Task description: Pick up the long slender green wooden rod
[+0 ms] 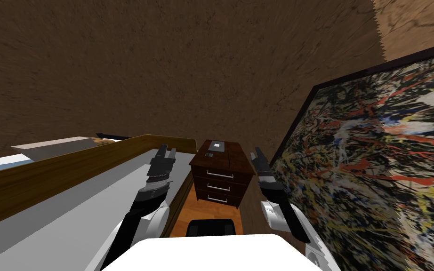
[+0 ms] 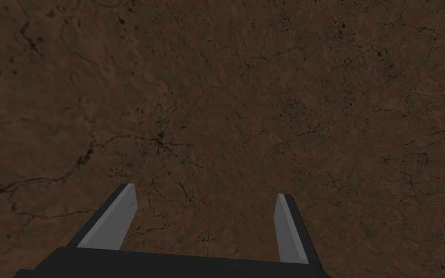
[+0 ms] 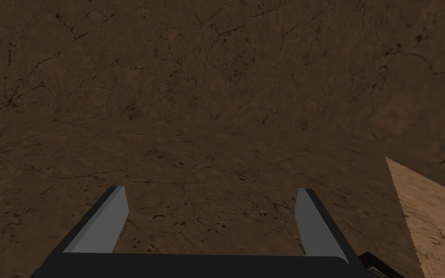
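Note:
Both arms are raised in front of me. My left gripper (image 1: 166, 151) hangs over the edge of a grey bed (image 1: 84, 202), and its fingers (image 2: 120, 212) stand open with nothing between them. My right gripper (image 1: 257, 154) is beside a dark wooden nightstand (image 1: 221, 171), open (image 3: 212, 189) and empty. Both hands point at a brown cracked wall (image 1: 188, 70). A thin dark thing with a tan end (image 1: 108, 137) lies beyond the bed's wooden frame (image 1: 70, 164); I cannot tell what it is.
The nightstand has three drawers and small flat items (image 1: 217, 145) on top. A large framed splatter painting (image 1: 381, 155) fills the right side. A pale slab (image 1: 56, 145) lies beyond the bed's wooden frame. A narrow strip of orange floor (image 1: 183, 216) runs between bed and nightstand.

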Controlling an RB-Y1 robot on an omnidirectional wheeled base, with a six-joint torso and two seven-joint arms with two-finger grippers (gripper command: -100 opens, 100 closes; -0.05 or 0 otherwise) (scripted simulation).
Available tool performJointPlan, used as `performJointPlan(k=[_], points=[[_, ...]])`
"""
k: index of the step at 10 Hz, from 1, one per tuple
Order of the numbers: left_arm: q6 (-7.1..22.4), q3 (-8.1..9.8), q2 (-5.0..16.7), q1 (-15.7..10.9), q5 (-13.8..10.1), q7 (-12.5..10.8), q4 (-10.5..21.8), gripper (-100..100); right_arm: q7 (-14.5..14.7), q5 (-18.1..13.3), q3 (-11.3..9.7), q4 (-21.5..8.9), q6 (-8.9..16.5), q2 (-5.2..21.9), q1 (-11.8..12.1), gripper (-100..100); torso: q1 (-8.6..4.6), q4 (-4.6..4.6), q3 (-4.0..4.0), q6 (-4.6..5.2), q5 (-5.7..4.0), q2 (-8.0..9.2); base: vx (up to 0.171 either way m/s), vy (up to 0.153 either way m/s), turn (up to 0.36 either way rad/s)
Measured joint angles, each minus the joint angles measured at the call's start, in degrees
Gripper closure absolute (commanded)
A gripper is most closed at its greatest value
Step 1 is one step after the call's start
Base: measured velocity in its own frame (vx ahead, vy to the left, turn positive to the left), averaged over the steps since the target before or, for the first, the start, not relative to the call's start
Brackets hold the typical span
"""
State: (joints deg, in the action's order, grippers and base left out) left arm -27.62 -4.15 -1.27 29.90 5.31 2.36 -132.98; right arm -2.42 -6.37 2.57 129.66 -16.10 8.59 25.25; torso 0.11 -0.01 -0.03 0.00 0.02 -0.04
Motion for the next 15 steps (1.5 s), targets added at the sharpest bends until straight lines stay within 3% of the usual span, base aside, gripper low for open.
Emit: performJointPlan(k=[6,15], points=[[0.0,0.0,0.0,0.0,0.0,0.0,0.0,0,-2.06,-1.27,0.93,-2.26,7.66,3.91,-3.57,-100,-0.02,0.0,0.0,0.01,0.0,0.0,0.007,0.025,0.023],[0.0,0.0,0.0,0.0,0.0,0.0,0.0,0,-7.43,-3.84,3.52,-9.02,21.58,6.82,-12.44,-100,0.0,0.0,-0.01,0.0,0.0,-0.03,0.013,0.029,0.024]])
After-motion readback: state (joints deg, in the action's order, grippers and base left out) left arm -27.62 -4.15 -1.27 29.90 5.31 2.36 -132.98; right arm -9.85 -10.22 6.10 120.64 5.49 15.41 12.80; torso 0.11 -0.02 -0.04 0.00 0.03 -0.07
